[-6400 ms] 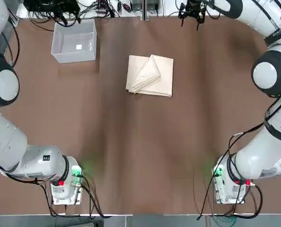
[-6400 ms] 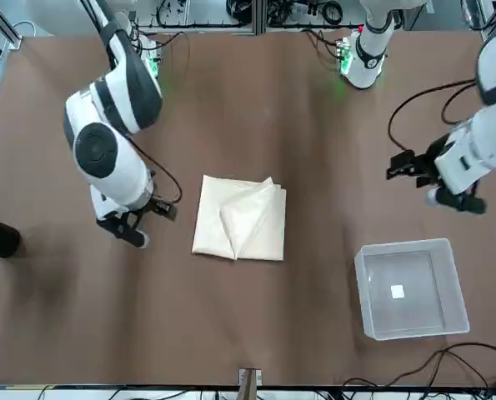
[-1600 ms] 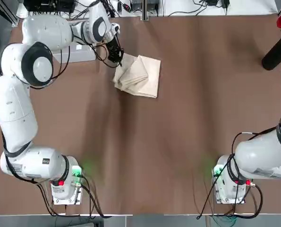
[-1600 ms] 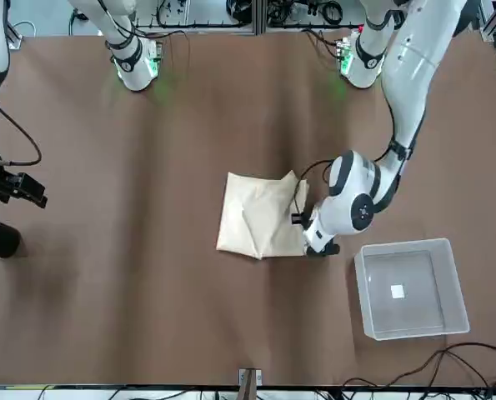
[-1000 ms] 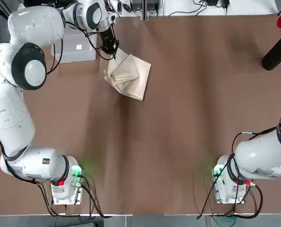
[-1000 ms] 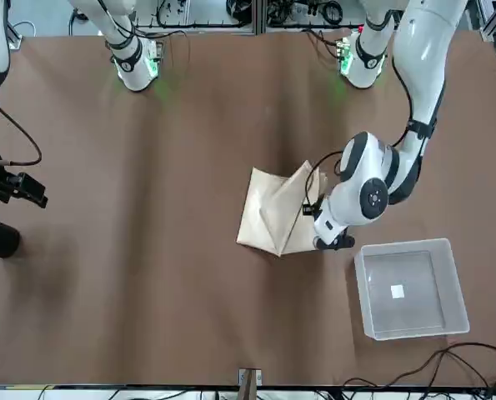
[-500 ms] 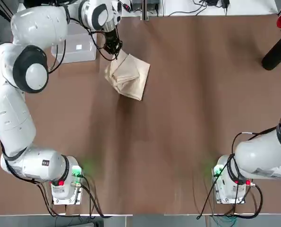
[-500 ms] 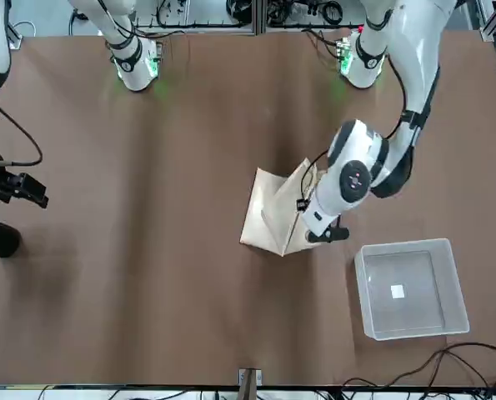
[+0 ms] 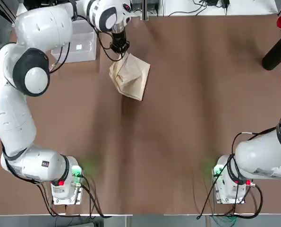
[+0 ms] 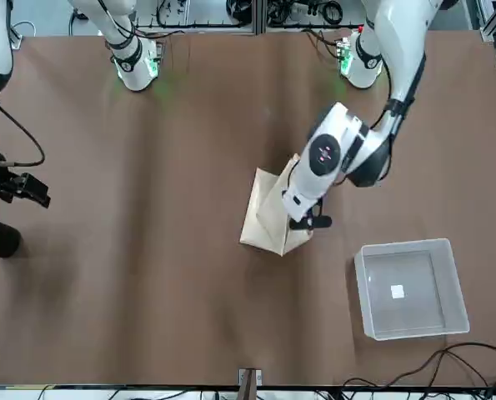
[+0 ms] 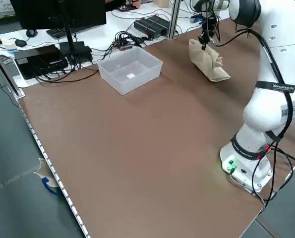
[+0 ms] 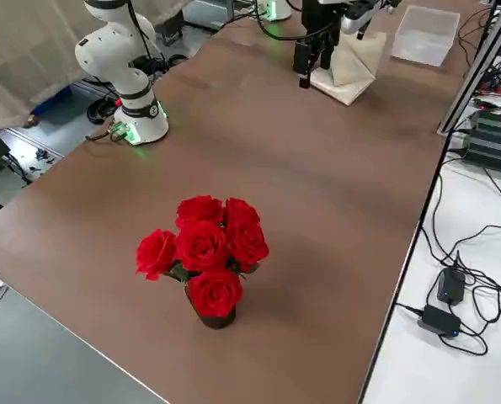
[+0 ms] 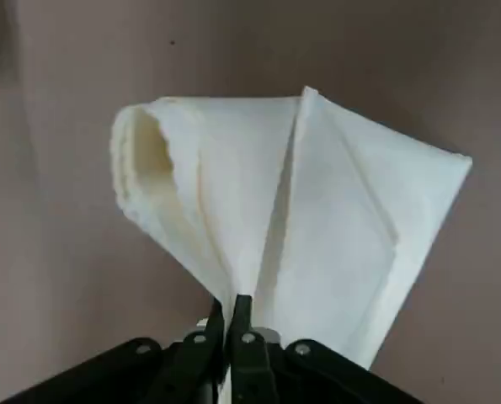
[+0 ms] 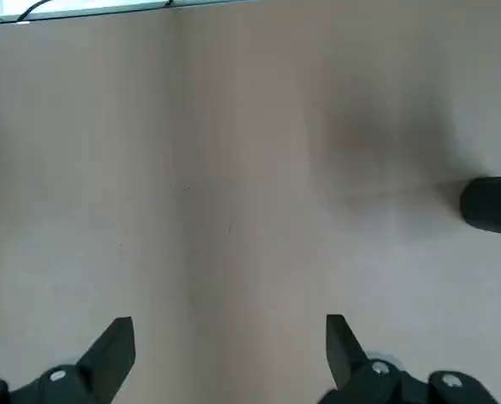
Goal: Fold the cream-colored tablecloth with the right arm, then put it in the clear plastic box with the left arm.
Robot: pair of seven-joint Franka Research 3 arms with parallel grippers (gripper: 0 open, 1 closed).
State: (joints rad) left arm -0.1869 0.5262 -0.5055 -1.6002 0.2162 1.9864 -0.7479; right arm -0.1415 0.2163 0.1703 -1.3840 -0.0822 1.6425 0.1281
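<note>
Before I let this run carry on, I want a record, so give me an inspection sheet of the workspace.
Surface: brown tabletop, faintly creased.
Cloth: cream tablecloth, folded, pinched by the left gripper.
Box: clear plastic box, nothing in it, beside the cloth.
Clutter: black vase with red roses.
Left gripper: shut on the cloth.
Right gripper: idle by the vase, open.
Cables: black cables along the box-side edge.
Surroundings: monitor beyond the table.

The box [image 9: 79,43] is sitting on the table [image 9: 178,142] at its far left. The cloth [image 9: 134,78] is lying to the box's right, just beside it, and the vase [image 9: 276,53] is standing at the far right.
</note>
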